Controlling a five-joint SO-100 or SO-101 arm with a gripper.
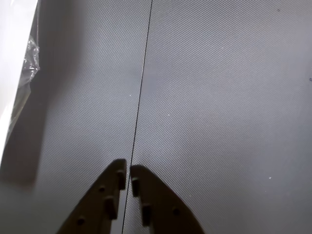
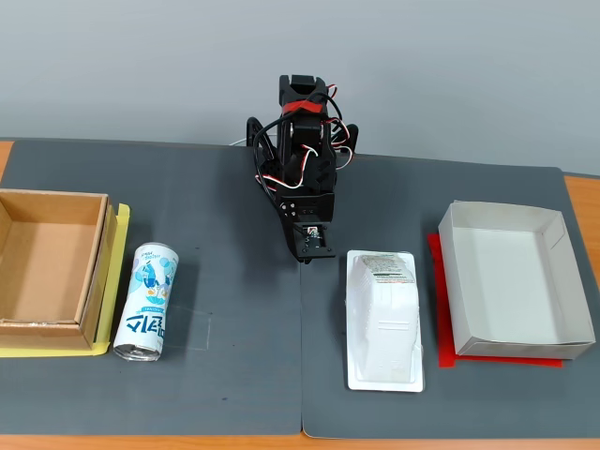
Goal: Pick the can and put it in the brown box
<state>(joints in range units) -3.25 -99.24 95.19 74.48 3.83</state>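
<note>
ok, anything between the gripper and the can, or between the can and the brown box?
Only the edge of the yellow sheet, between the can and the brown box. In the fixed view the gripper hangs over bare mat right of the can, which lies on its side. The brown box sits just left of the can. The white tray package lies on the other side.

**Black arm with red trim and loose servo leads**

In the fixed view the arm [image 2: 305, 169] is built from matte black printed parts, blocky and stacked, with a red band just under its topmost black block. Thin cables in white, red and black loop out on both sides of the body and curl beside the middle links. Small pale screw heads dot the plate above the gripper [image 2: 312, 246], where a tiny greenish board shows. In the wrist view the gripper [image 1: 128, 171] shows as two dark, tapering fingers [image 1: 105, 200] with rounded tips, each carrying small raised studs along its inner edge and a few round screw recesses on its flat face
</note>
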